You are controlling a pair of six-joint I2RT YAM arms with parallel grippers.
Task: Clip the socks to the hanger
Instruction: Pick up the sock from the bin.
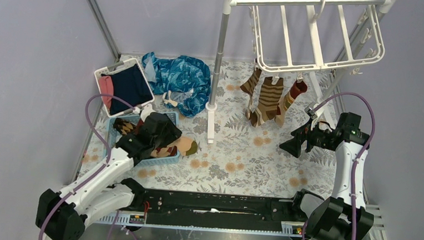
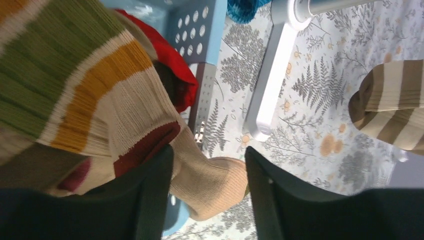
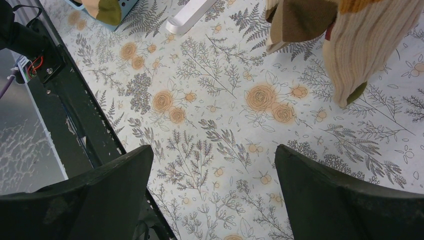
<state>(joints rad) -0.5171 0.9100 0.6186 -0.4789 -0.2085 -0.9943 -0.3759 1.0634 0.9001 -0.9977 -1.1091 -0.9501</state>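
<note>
The white hanger (image 1: 313,66) hangs from the rack's top bar at the back right. Two brown and tan striped socks (image 1: 268,98) and one with a dark red cuff dangle from its clips. More socks lie in a blue basket (image 1: 160,160) at the left. My left gripper (image 1: 167,137) is down over that basket. In the left wrist view its jaws (image 2: 207,150) stand open around the tan foot of a sock with green and yellow bands and a dark red heel (image 2: 90,85). My right gripper (image 1: 290,146) hovers open and empty (image 3: 212,150) below the hanging socks (image 3: 370,45).
The grey-white rack pole (image 1: 219,59) stands mid-table on a white foot (image 2: 272,75). A blue patterned cloth (image 1: 179,76) and a white basket (image 1: 124,85) of navy and pink clothes sit at the back left. Flowered cloth covers the table.
</note>
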